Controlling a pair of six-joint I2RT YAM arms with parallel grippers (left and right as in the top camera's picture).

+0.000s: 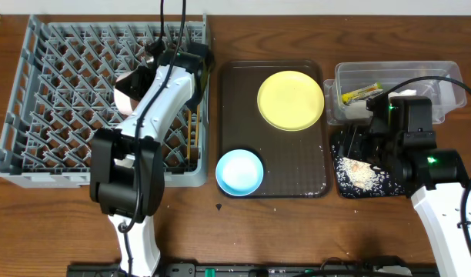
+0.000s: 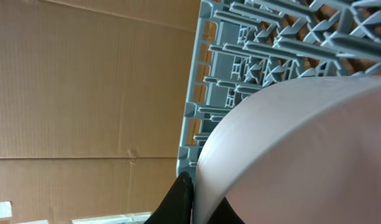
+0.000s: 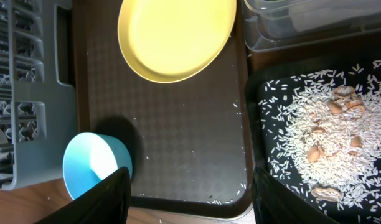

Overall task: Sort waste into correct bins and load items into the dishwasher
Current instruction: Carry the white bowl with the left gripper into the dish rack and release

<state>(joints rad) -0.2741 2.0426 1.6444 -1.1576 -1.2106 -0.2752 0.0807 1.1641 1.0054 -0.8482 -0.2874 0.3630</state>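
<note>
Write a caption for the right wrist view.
Open right gripper beside serving tray with yellow plate and blue bowl; rice scraps in black tray.

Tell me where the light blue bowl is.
Overhead, the light blue bowl sits at the near-left corner of the brown tray, just right of the grey dish rack; the yellow plate lies farther back.

Brown wood-grain table (image 1: 58, 223); corrugated cardboard panel (image 2: 84, 81) behind.

Wooden table (image 1: 58, 223), grey dish rack (image 1: 58, 92) at left, brown serving tray (image 1: 297, 161) centre, clear tub (image 1: 451, 77) and black tray (image 1: 345, 183) at right
</note>
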